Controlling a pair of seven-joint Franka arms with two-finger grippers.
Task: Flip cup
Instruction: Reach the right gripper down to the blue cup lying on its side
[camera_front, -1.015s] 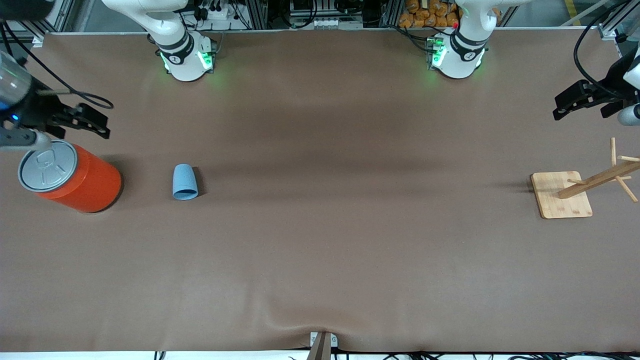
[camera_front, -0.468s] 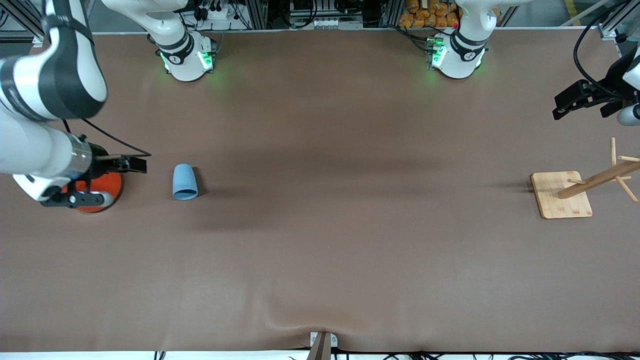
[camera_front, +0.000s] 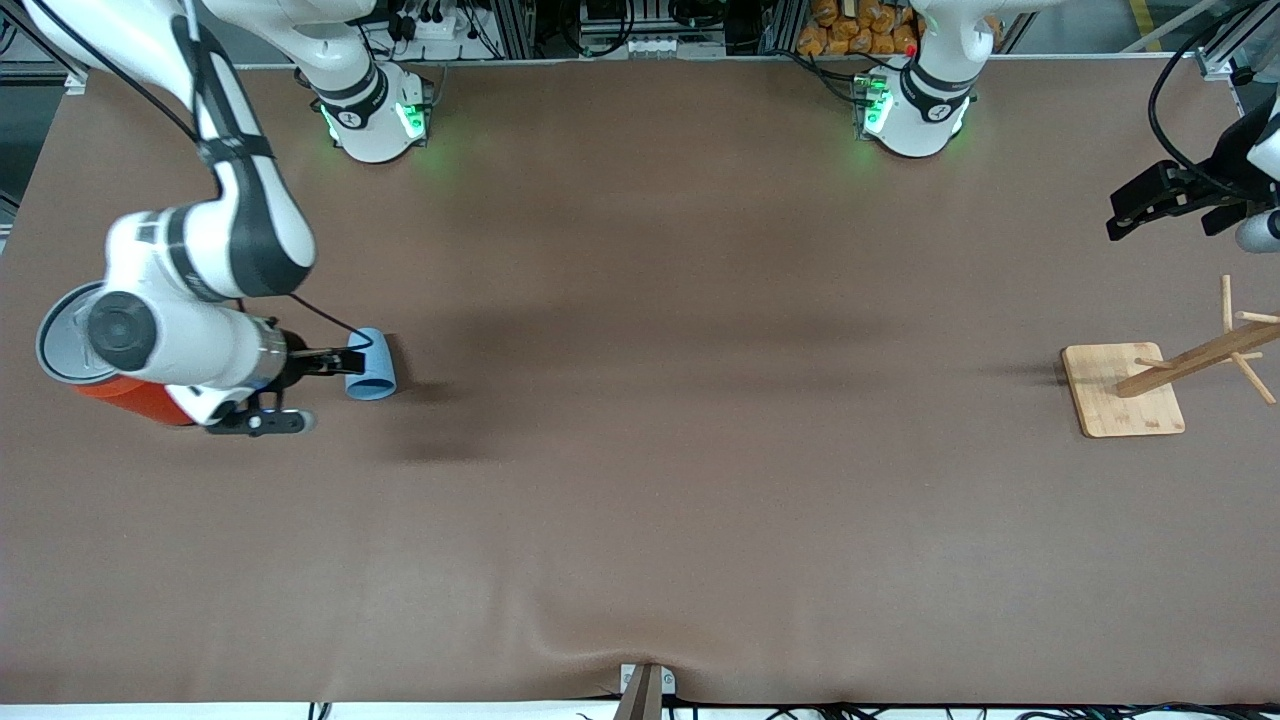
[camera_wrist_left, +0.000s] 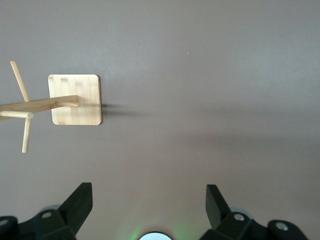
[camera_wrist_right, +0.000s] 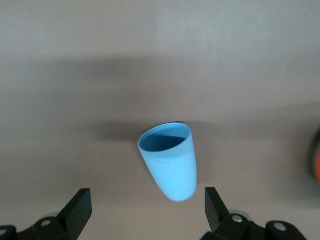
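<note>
The light-blue cup (camera_front: 371, 367) lies on its side on the brown table, its wider mouth toward the front camera. In the right wrist view the cup (camera_wrist_right: 170, 161) shows its darker blue inside. My right gripper (camera_front: 338, 362) is open, still in the air above and beside the cup on the side toward the right arm's end of the table. In the right wrist view its fingertips (camera_wrist_right: 147, 210) stand wide apart, just short of the cup's closed end and not touching it. My left gripper (camera_front: 1120, 212) is open and empty, waiting in the air at the left arm's end of the table (camera_wrist_left: 148, 205).
The large orange can (camera_front: 130, 402) with a grey lid stands beside the cup toward the right arm's end, partly hidden by the right arm; its edge shows in the right wrist view (camera_wrist_right: 316, 161). A wooden peg rack (camera_front: 1122, 392) on a square base stands near the left gripper (camera_wrist_left: 75, 100).
The right arm has swung in from the table's end, past the orange can, and brought its open gripper down toward the cup. The cup and the left arm have not moved.
</note>
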